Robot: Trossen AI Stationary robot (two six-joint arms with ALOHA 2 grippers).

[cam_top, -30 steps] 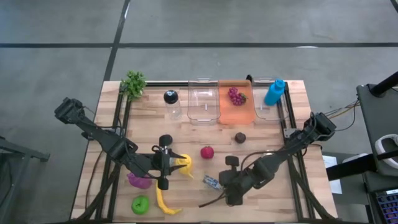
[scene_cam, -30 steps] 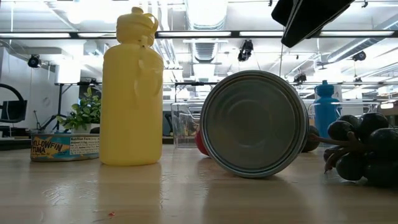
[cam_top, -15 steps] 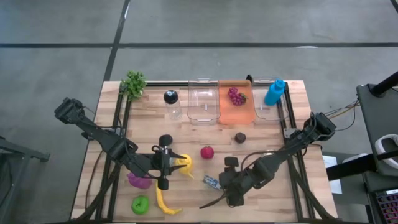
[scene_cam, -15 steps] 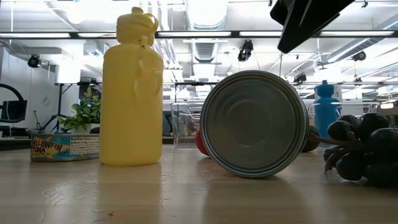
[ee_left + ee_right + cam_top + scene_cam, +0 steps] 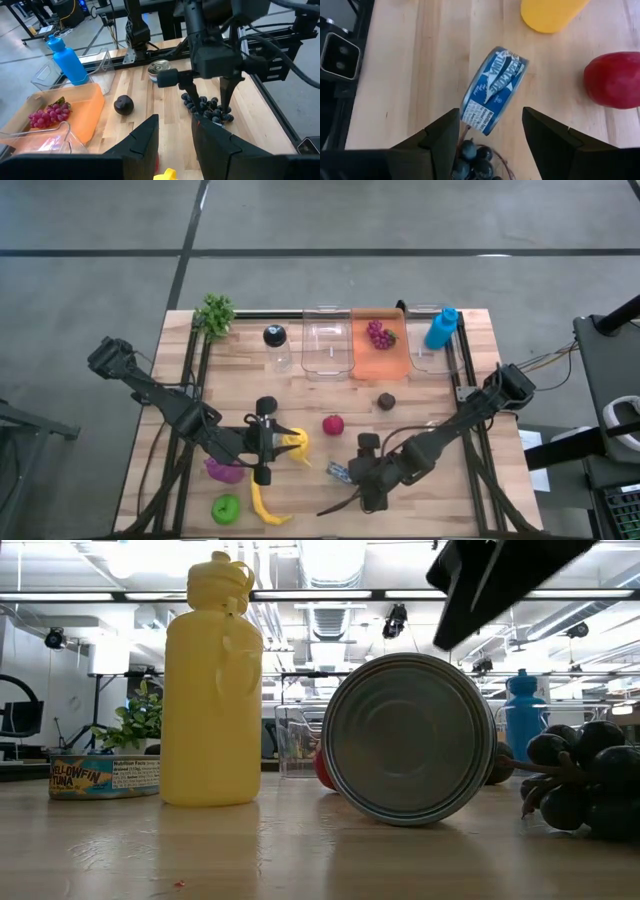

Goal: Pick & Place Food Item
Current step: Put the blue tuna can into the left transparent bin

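A bunch of dark grapes [image 5: 473,161] lies on the wooden table near its front edge, beside a blue tuna can [image 5: 492,91] lying on its side. My right gripper [image 5: 490,150] stands open over the bunch, one finger on each side; the left wrist view shows this too, with the right gripper [image 5: 209,102] above the grapes [image 5: 205,112]. My left gripper [image 5: 278,442] waits open above an upright yellow bottle [image 5: 212,680], with nothing between its fingers. A red apple [image 5: 333,424] and a dark plum [image 5: 386,401] lie farther back. My right gripper comes at the dark grapes slanting down from the table's right, its fingertips [image 5: 225,102] still above the bunch. They do not touch the grapes yet. The bunch lies on the table.
An orange tray [image 5: 385,362] holding red grapes [image 5: 379,333] stands at the far edge between two clear bins [image 5: 325,345], with a blue bottle [image 5: 441,328] to its right. A plant [image 5: 215,313], a banana [image 5: 262,505], a purple item [image 5: 224,471] and a green item [image 5: 227,508] lie on the left.
My right gripper has opened over the dark grapes; in the low view its dark outline is wider and reaches lower than before. The grapes, the can and the yellow bottle lie where they were.
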